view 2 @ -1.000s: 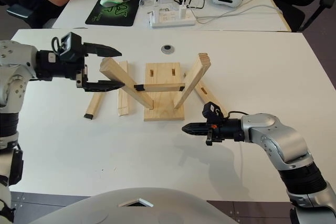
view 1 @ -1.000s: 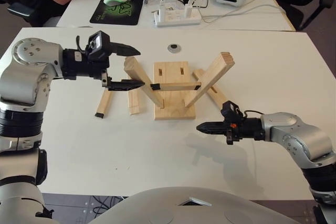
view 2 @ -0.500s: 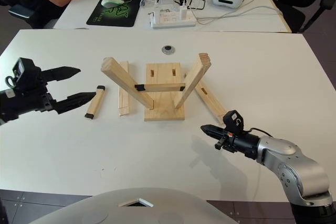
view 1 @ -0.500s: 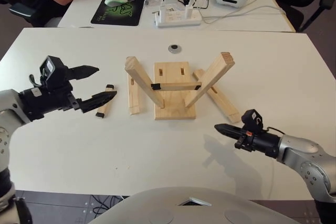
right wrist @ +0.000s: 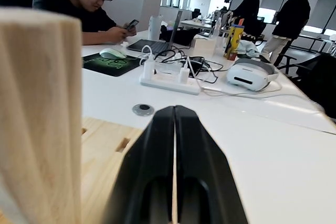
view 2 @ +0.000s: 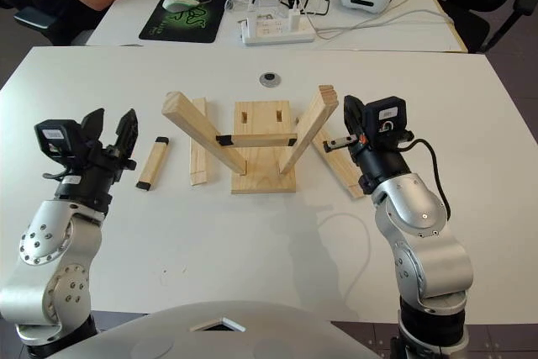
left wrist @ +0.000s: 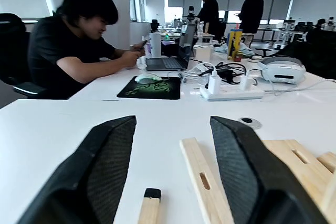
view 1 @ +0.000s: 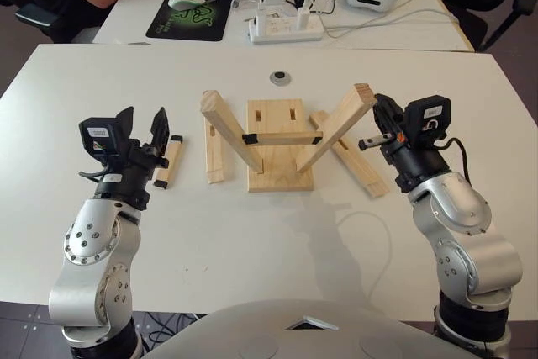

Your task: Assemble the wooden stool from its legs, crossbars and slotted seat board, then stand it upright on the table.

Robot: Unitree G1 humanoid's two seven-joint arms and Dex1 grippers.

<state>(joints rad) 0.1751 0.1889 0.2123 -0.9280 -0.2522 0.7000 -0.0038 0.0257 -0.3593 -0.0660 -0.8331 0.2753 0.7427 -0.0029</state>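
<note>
Both forearms stand up from the counter's near edge. Left pincer has its fingers apart, near the loose crossbar. Right pincer has its fingers pressed together, just beside the right leg. Seat board lies flat mid-counter, with both legs leaning outward on it.

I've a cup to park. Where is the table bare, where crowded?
Bare: the near strip of table before the seat board, and both far corners beside the grommet. Crowded: the middle, from the short crossbar by the left tool to the loose leg by the right tool.
</note>
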